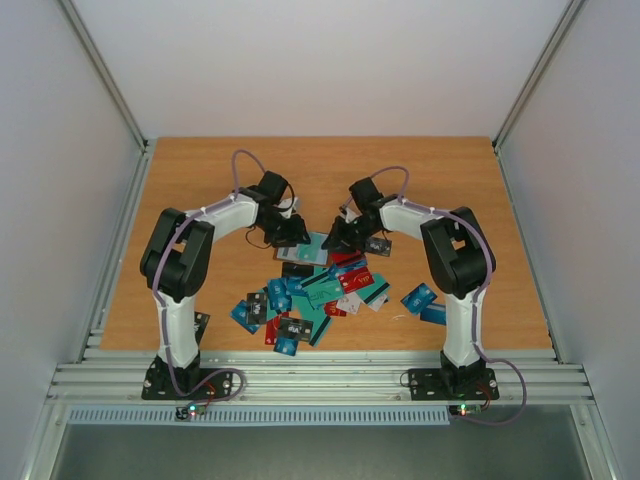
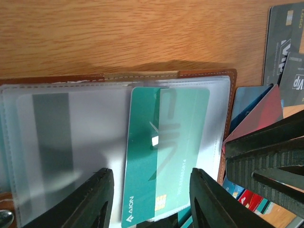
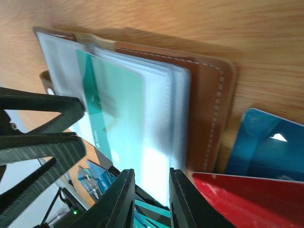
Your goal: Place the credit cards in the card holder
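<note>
One teal card (image 2: 161, 142) lies between left hand's (image 2: 150, 173) parted fingers (image 2: 95, 204); right hand (image 3: 151, 172) is part open at card holder's (image 3: 209, 109) sleeve edges.

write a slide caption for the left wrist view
A teal credit card partly under a clear sleeve of the open brown card holder, left gripper open astride its near end

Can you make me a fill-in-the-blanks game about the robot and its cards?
1. The card holder lies ___, showing clear sleeves.
2. Its cover is coloured ___.
3. The teal card in a sleeve says ___ near one corner.
4. The loose cards lie on a ___ table.
Missing words: open, brown, AION, wooden.
</note>
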Robot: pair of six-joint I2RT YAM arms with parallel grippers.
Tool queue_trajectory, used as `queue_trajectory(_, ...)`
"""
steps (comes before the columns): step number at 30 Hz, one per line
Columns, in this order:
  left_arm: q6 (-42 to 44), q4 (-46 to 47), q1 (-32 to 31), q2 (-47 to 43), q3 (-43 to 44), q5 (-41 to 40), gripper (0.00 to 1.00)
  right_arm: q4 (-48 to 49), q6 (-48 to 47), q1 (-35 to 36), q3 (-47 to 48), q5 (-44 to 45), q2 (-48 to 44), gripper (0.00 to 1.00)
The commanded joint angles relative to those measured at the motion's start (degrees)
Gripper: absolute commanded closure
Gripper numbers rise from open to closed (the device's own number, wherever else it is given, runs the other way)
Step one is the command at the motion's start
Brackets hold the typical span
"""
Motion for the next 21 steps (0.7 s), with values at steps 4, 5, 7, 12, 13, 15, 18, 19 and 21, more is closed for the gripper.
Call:
queue_trajectory(4, 2.67, 1.22, -0.27, 2.4, 1.59, 2.35, 0.56, -1.27, -0.93, 0.44, 3.81, 0.53, 2.61, 0.8)
queue_trajectory(5, 2.7, 1.45, -0.27, 2.48, 1.55, 2.68, 0.56, -1.14, -0.7, 0.45, 3.82, 0.45, 2.87, 0.81)
queue_trajectory(7, 2.7, 1.99, -0.27, 2.6, 1.37, 3.61, 0.57, -0.77, -0.4, 0.54, 3.82, 0.23, 3.31, 0.81)
queue_trajectory(12, 2.87, 1.94, -0.58, 3.21, 1.85, 4.75, 0.57, -0.21, 0.19, 0.54, 3.73, 0.18, 4.25, 0.8)
queue_trajectory(13, 2.96, 1.85, -0.62, 3.37, 1.9, 4.98, 0.58, -0.13, 0.3, 0.54, 3.67, 0.11, 4.35, 0.8)
queue_trajectory(15, 2.97, 1.8, -0.83, 3.54, 2.03, 5.62, 0.58, 0.16, 0.53, 0.54, 3.6, 0.0, 4.48, 0.8)
queue_trajectory(18, 2.82, 1.88, -1.25, 3.8, 2.07, 6.21, 0.58, 0.65, 0.85, 0.69, 3.48, -0.09, 4.63, 0.8)
queue_trajectory(19, 2.86, 1.93, -1.39, 3.81, 2.07, 6.29, 0.58, 0.64, 0.9, 0.71, 3.4, -0.17, 4.6, 0.8)
queue_trajectory(21, 2.88, 2.02, -1.7, 3.93, 2.01, 6.54, 0.58, 0.88, 0.95, 0.8, 3.33, -0.25, 4.63, 0.8)
